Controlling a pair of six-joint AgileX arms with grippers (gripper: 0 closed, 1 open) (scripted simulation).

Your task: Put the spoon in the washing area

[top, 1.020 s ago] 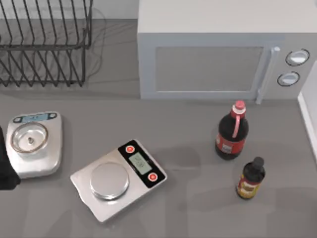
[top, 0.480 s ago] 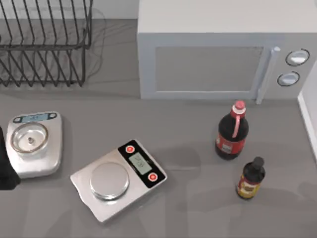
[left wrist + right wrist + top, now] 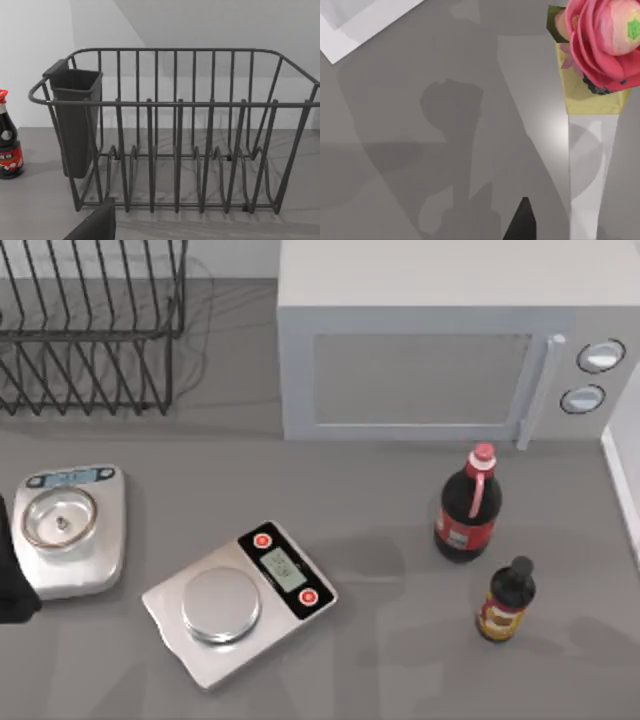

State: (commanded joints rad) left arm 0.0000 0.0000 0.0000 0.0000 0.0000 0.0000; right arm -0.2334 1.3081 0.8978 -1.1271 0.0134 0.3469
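Nothing on worktop (image 3: 400,500) moves; shadow (image 3: 600,635) at its right drifts, so right arm probably travelling; left arm (image 3: 8,580) parked at left edge, facing dish rack (image 3: 175,130); spoon's whereabouts, jaws' state: cannot tell.

A dark matt wire dish rack (image 3: 190,130), brushed-metal scales (image 3: 238,602) with a polished pan, and glossy glass-like bottles (image 3: 467,505) are seen on a matt grey table (image 3: 400,680).
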